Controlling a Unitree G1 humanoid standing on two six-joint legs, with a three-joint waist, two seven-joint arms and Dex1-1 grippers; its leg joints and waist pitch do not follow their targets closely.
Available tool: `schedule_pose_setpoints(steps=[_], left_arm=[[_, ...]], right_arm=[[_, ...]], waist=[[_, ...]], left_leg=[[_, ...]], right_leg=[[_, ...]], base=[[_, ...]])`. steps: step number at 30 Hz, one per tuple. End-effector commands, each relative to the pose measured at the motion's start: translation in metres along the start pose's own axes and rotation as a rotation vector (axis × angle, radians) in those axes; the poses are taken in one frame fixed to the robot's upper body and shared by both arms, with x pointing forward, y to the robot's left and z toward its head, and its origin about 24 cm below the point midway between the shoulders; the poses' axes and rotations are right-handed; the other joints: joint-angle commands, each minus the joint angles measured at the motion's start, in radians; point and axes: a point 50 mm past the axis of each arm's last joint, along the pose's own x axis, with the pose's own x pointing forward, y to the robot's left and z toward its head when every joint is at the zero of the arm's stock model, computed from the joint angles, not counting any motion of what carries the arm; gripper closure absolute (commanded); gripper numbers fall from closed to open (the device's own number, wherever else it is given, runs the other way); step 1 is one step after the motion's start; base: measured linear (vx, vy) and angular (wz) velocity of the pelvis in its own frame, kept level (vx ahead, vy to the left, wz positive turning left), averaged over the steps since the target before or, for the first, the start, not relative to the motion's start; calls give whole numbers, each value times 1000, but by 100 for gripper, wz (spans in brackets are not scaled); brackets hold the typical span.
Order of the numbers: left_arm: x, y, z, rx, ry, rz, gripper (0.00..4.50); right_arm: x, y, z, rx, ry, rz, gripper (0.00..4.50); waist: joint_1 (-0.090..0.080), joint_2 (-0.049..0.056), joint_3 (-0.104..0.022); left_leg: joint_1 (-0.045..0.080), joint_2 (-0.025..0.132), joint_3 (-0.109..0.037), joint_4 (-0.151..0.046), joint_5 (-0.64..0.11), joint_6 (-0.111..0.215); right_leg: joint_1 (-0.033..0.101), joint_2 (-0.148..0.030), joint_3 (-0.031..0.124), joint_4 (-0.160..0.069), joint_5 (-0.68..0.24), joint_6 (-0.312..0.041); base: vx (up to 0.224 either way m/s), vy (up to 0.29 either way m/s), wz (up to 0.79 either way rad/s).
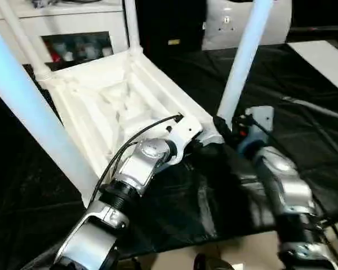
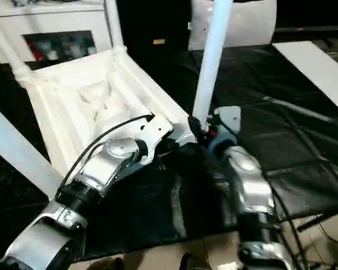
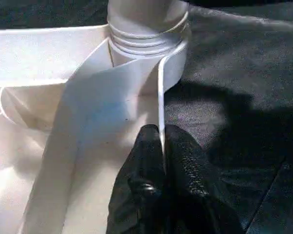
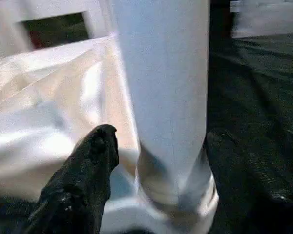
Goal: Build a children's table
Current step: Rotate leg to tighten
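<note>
The children's table (image 1: 101, 107) lies upside down on the black-covered surface, ribbed underside up, with its white tube legs standing upward. My left gripper (image 3: 162, 141) is shut on the thin upright rim of the tabletop, right beside the near corner socket (image 3: 146, 44). The leg (image 1: 242, 62) in that socket rises steeply. My right gripper (image 1: 228, 126) straddles this leg just above the socket. In the right wrist view one black finger (image 4: 93, 165) stands slightly off the leg (image 4: 166, 97), so the jaws are open. Three other legs (image 1: 28, 112) (image 1: 132, 22) show at the left and back.
A white cabinet (image 1: 73, 22) with coloured items inside stands behind the table. A white panel (image 1: 327, 62) lies at the far right on the black cover (image 1: 174, 202), with cables (image 1: 315, 112) near my right arm. The cover's front edge meets a beige floor (image 1: 242, 253).
</note>
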Motion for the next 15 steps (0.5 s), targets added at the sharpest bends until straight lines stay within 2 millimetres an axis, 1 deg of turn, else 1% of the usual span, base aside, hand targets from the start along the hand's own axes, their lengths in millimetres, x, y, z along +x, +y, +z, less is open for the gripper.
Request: schedule_pose_setpoints(steps=[1, 2, 3, 4, 5, 6, 7, 8, 9, 10, 11, 12, 14, 15], left_arm=[[-6, -4, 14, 71, -118, -85, 450], [-6, -4, 14, 71, -118, -85, 450], [-10, -3, 8, 91, -102, -114, 450], [-11, -3, 6, 99, -97, -126, 450], [-14, -2, 2, 103, -87, -145, 450], [-16, -2, -1, 110, -78, -167, 450], [-17, -2, -2, 113, -78, -173, 450], [-19, -2, -4, 124, -78, -194, 450], [-26, -2, -11, 158, -78, -264, 450], [-30, -2, -14, 175, -71, -311, 450], [-33, -3, -16, 184, -65, -341, 450], [-33, -3, -16, 184, -65, -341, 450], [-39, -5, -20, 223, -57, -417, 450], [-44, -5, -23, 256, -44, -471, 450]], right_arm=[[-7, 0, 4, -31, -4, 98, 108], [-7, 0, 4, -31, -4, 98, 103], [-15, -8, 5, -74, 17, 147, 94], [-18, -11, 6, -94, 27, 166, 84], [-23, -15, 7, -119, 41, 193, 84], [-28, -19, 8, -133, 58, 229, 65], [-29, -20, 9, -135, 60, 238, 57], [-33, -21, 10, -142, 67, 268, 57], [-43, -24, 15, -174, 98, 377, 57], [-48, -24, 16, -189, 120, 445, 57], [-50, -24, 17, -196, 135, 487, 57], [-50, -24, 17, -196, 135, 487, 57], [-55, -23, 19, -214, 156, 571, 57], [-57, -22, 20, -229, 172, 633, 57]], waist=[[7, -21, -76], [8, -20, -75], [7, -18, -73], [8, -18, -73], [9, -19, -72], [9, -18, -71], [9, -18, -69], [12, -18, -67], [13, -19, -68], [16, -17, -69], [19, -20, -67], [18, -21, -66], [21, -19, -66], [22, -20, -67]], left_leg=[[-2, 9, 5, -46, -137, 144], [-1, 10, 5, -46, -145, 140], [1, 10, 5, -47, -164, 128], [2, 10, 5, -47, -173, 125], [3, 13, 4, -48, -177, 118], [6, 15, 5, -48, -181, 115], [5, 14, 5, -49, -194, 116], [7, 13, 4, -50, -214, 113], [8, 14, 4, -50, -216, 110], [9, 13, 1, -50, -218, 112], [9, 16, 2, -50, -224, 117], [9, 18, 3, -52, -226, 116], [13, 18, 2, -52, -235, 112], [11, 21, 1, -53, -229, 110]], right_leg=[[76, -45, 39, -59, -236, -198], [75, -46, 40, -62, -259, -192], [72, -45, 39, -66, -300, -183], [72, -45, 39, -68, -315, -179], [71, -45, 41, -66, -318, -178], [68, -45, 42, -65, -312, -185], [68, -44, 41, -67, -325, -184], [67, -45, 40, -72, -363, -172], [68, -46, 40, -72, -379, -163], [69, -46, 39, -72, -382, -159], [68, -48, 42, -73, -390, -157], [66, -48, 42, -73, -396, -162], [62, -48, 41, -75, -418, -158], [62, -49, 41, -72, -409, -161]], base=[[0, 0, 0], [0, 0, 0], [0, 0, 0], [0, 0, 0], [0, 0, 0], [0, 0, 0], [0, 0, 0], [0, 0, 0], [0, 0, 0], [0, 0, 0], [0, 0, 0], [0, 0, 0], [0, 0, 0], [0, 0, 0]])
